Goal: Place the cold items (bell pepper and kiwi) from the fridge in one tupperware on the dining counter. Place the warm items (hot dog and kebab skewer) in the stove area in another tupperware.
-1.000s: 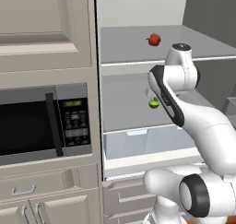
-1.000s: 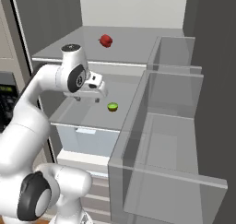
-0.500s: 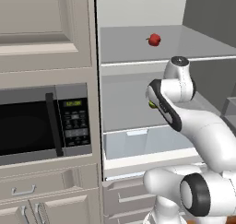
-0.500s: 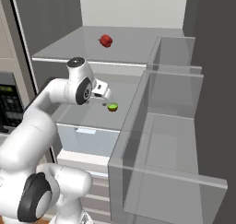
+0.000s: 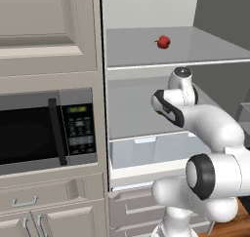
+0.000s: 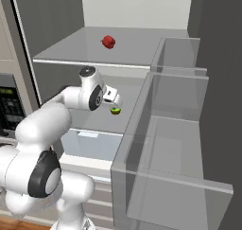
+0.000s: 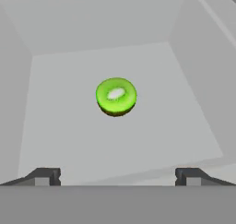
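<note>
We log: bell pepper (image 5: 163,41) on top fridge shelf (image 5: 205,48), toward back. Kiwi (image 7: 116,96) on middle shelf (image 7: 69,126) below, at 12 o'clock from gripper (image 7: 117,176), apart from it. Drawer (image 5: 146,150) beneath middle shelf. Microwave (image 5: 46,128) at 9 o'clock of fridge, cabinet (image 5: 44,31) above it.

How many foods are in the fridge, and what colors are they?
Green: 1, the kiwi on the middle shelf, ahead of the open gripper.
Red: 1, the bell pepper on the top shelf.
Total: 2 foods.
</note>
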Robot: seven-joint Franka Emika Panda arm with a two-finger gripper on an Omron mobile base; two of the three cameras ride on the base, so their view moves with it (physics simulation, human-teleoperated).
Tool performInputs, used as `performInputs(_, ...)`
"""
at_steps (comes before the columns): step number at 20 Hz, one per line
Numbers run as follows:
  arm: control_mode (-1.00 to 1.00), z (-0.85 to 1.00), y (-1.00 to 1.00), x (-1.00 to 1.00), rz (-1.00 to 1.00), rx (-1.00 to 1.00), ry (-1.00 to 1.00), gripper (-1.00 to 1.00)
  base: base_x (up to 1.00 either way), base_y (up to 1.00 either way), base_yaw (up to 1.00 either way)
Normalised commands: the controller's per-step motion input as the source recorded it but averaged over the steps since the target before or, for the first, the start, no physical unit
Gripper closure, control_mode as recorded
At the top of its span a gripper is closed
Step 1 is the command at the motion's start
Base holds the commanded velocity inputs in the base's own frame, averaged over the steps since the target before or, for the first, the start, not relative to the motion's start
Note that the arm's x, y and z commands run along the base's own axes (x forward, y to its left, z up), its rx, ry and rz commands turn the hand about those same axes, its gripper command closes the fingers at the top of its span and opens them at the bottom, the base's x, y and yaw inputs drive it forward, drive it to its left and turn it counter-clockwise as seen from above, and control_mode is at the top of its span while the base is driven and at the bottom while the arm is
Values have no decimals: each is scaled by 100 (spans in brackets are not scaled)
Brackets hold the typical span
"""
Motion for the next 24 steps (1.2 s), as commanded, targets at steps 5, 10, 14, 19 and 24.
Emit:
performInputs(5, -100, -36, -7, 67, 0, 0, 1, -100, 0, 0, 0)
performInputs(10, -100, -34, -10, 60, 0, 0, 2, -100, 0, 0, 0)
performInputs(14, -100, -28, -6, 55, 0, 0, 3, -100, 0, 0, 0)
performInputs(19, -100, -34, -3, 37, 0, 0, 5, -100, 0, 0, 0)
performInputs(24, -100, -50, -13, 17, 0, 0, 8, -100, 0, 0, 0)
